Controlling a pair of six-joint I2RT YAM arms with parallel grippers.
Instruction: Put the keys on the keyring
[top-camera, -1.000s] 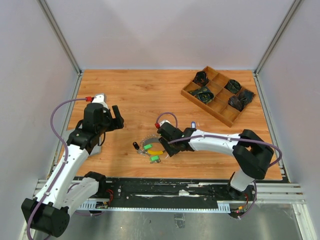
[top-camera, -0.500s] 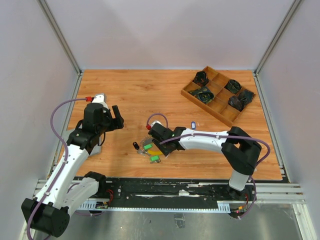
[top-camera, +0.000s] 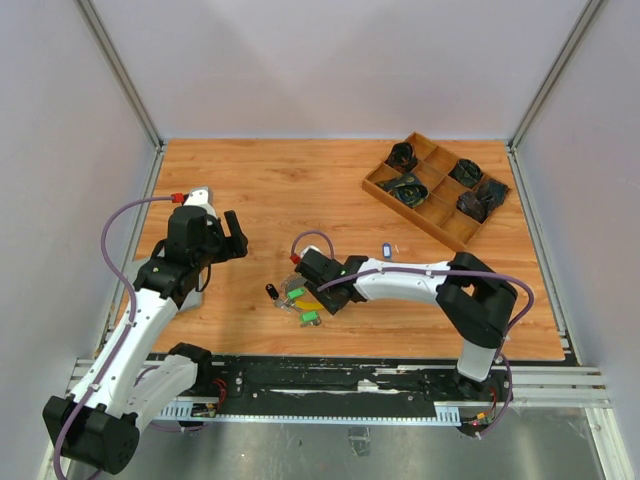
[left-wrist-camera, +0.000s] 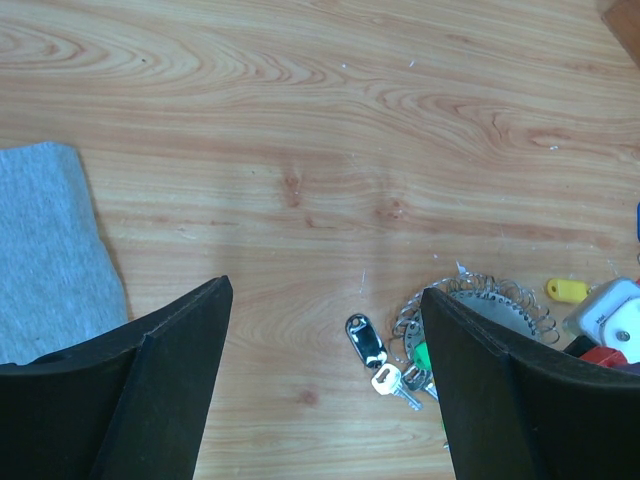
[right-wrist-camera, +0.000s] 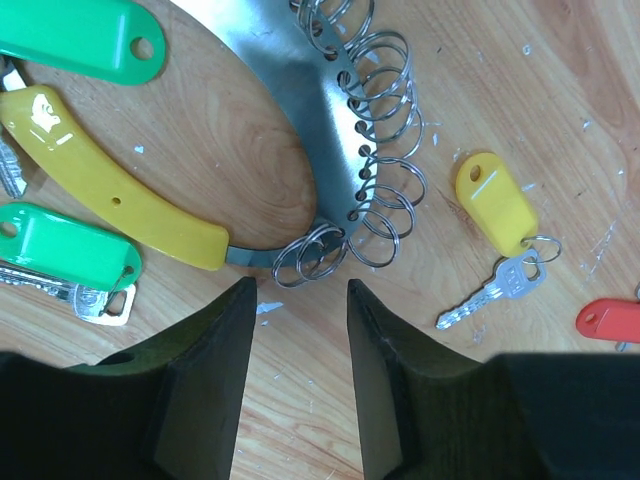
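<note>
1. Around the work, left to right: a grey cloth (left-wrist-camera: 50, 250) lies on the left of the table under the left arm. A wooden compartment tray (top-camera: 412, 217) sits far right, with dark bundles in its cells. From above, the right arm hides part of the keyring.
2. Surface is a wood-grain table (top-camera: 280, 190) with pale specks. Walls are pale, with metal frame posts at the corners.
3. Left gripper (left-wrist-camera: 325, 390): fingers spread wide, empty, raised over bare wood, well left of the keyring.
4. Keyring (right-wrist-camera: 310, 120) lies flat, near centre: a steel band fringed with wire loops, with a yellow curved piece (right-wrist-camera: 110, 190) joined at one end.
5. Keys: black-tagged key (left-wrist-camera: 365, 338) just left of the ring; green-tagged keys (right-wrist-camera: 65, 255) beside the yellow piece; yellow-tagged key (right-wrist-camera: 497, 205) and red tag (right-wrist-camera: 610, 320) right of the loops; blue-tagged key (top-camera: 386, 250) farther right.
6. Right gripper (right-wrist-camera: 300, 380): fingers narrowly parted, empty, low over the ring, with the end loops just ahead of the gap.
</note>
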